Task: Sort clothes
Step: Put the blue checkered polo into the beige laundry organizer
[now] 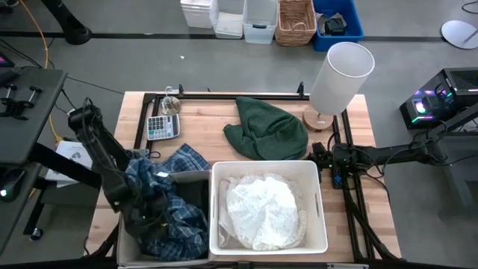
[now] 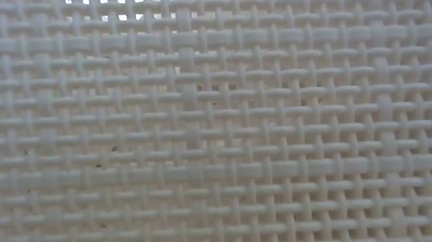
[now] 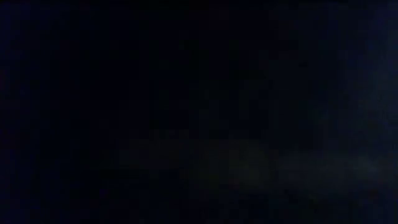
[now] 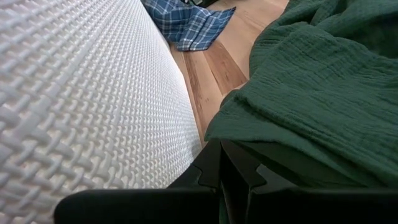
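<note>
The left gripper is buried in the blue-white plaid shirt over the dark bin, apparently depositing darks; its grasp cannot be told. The right gripper, clenched empty, waits beside the dark green garment. White clothes fill the white woven-textured bin.

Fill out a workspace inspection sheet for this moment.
Surface: wooden table, mostly covered.
Job's things: white clothes in white bin; plaid shirt draped over grey bin; dark green garment loose on table.
Clutter: calculator, lamp.
Grippers: left claw buried in plaid shirt, hidden; right claw shut beside green garment.
Cables: yellow cable off table.
Surroundings: storage bins, wicker basket.
</note>
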